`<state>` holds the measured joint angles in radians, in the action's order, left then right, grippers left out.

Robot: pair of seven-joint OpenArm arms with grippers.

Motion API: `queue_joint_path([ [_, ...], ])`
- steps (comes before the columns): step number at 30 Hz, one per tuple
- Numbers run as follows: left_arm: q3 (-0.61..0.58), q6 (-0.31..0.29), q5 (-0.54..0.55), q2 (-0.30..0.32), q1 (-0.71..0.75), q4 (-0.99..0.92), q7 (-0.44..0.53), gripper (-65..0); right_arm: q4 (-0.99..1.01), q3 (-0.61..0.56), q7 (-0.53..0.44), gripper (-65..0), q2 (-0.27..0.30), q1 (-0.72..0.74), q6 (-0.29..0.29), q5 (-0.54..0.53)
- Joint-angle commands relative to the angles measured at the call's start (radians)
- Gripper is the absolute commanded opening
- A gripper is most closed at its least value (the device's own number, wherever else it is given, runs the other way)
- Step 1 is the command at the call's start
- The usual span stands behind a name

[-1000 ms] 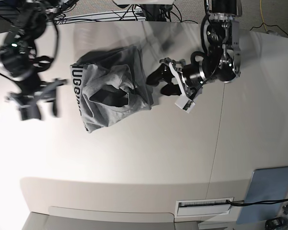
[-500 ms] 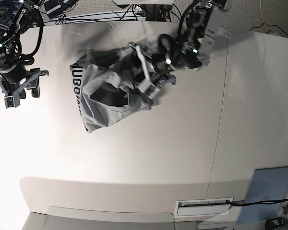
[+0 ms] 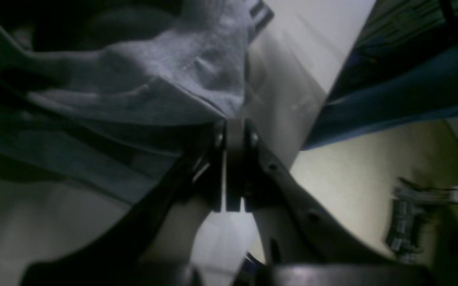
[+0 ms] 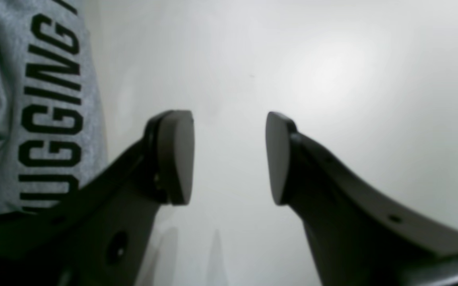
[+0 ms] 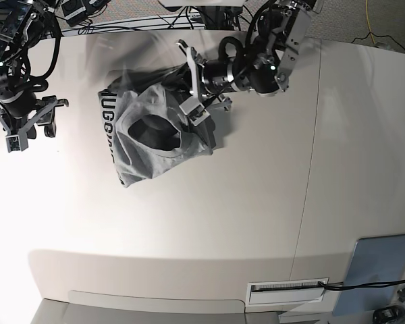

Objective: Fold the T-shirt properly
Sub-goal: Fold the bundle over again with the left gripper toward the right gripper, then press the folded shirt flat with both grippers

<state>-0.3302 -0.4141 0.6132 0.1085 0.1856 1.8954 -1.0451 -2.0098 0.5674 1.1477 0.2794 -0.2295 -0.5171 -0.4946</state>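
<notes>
While my left tool [image 5: 189,101] sits clamped on a fold of the T-shirt [image 5: 152,131] near its far right edge, I judge the step is lifting that edge to open the bunched cloth; best pull slow and outward so the pinch stays single-layer; my right tool [image 4: 229,159] hangs with jaws apart over bare surface [image 5: 209,223], just beside the lettering; shirt lies crumpled at the far left-centre; no containers seen.

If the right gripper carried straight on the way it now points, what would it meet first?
Most likely the bare table: the right gripper is open, with only tabletop ahead. The T-shirt lies off to one side.
</notes>
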Motion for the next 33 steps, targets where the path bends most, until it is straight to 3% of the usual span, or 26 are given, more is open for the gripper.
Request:
queue_joint_path([
  [1,0.018,-0.021,0.046,-0.006,-0.002,0.026,-0.015,-65.0,-0.017,0.005,-0.027,-36.1,0.018,0.008,0.000,-0.002],
  [8,0.248,-0.188,0.286,-0.005,0.074,0.108,-0.289,-65.0,-0.017,0.005,-0.034,-36.1,0.018,0.008,-0.010,-0.001],
  [12,0.344,-0.219,0.451,0.032,0.144,0.122,-0.327,-65.0,-0.017,0.005,-0.047,-36.1,0.018,0.008,-0.010,-0.001],
  [16,0.351,-0.268,0.438,0.085,0.204,0.121,-0.323,-65.0,-0.017,0.005,-0.048,-36.1,0.018,0.008,-0.010,-0.002],
  [23,0.351,-0.265,0.425,0.091,0.210,0.121,-0.308,-64.7,-0.017,0.005,-0.049,-36.1,0.018,0.009,-0.009,-0.002],
  [28,0.351,-0.252,0.381,0.091,0.164,0.121,-0.308,-34.6,-0.017,0.005,-0.051,-36.1,0.017,0.011,-0.009,-0.002],
  [31,0.351,-0.204,0.382,0.091,0.126,0.121,-0.263,-31.5,-0.017,0.003,-0.076,-36.2,0.017,0.011,-0.009,-0.002],
  [33,0.350,-0.207,0.382,0.090,0.115,0.121,-0.179,-31.9,-0.017,0.002,-0.101,-36.2,0.017,0.012,-0.009,-0.006],
])
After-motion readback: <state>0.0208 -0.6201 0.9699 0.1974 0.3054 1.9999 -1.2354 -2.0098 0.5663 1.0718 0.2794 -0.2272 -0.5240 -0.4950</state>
